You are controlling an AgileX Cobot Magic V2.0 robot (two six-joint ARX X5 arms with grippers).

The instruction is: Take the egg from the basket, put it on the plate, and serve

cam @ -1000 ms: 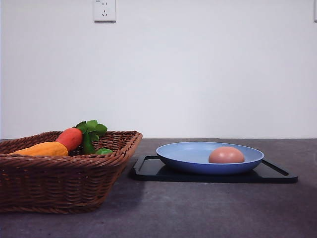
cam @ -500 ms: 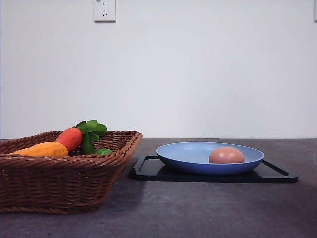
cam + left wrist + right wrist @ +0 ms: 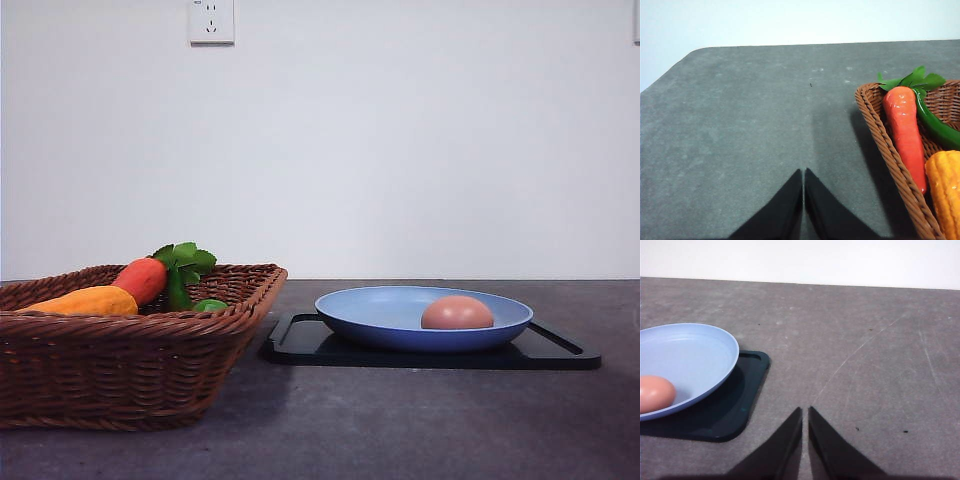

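The brownish-pink egg [image 3: 457,313] lies in the light-blue plate [image 3: 380,318], toward its right side; the right wrist view also catches the egg [image 3: 656,393] in the plate [image 3: 695,350]. The woven wicker basket [image 3: 120,370] stands at the front left, and its braided rim [image 3: 885,145] appears in the left wrist view. My left gripper [image 3: 803,172] is shut over bare table beside the basket, holding nothing. My right gripper [image 3: 805,411] is shut over bare table to the side of the plate, holding nothing.
The plate rests on a flat black tray [image 3: 560,352], whose corner [image 3: 735,410] is near my right gripper. In the basket lie an orange-red carrot toy [image 3: 142,279] with green leaves, a yellow-orange vegetable [image 3: 85,301] and a green one [image 3: 935,127]. A white wall with a socket [image 3: 211,21] stands behind.
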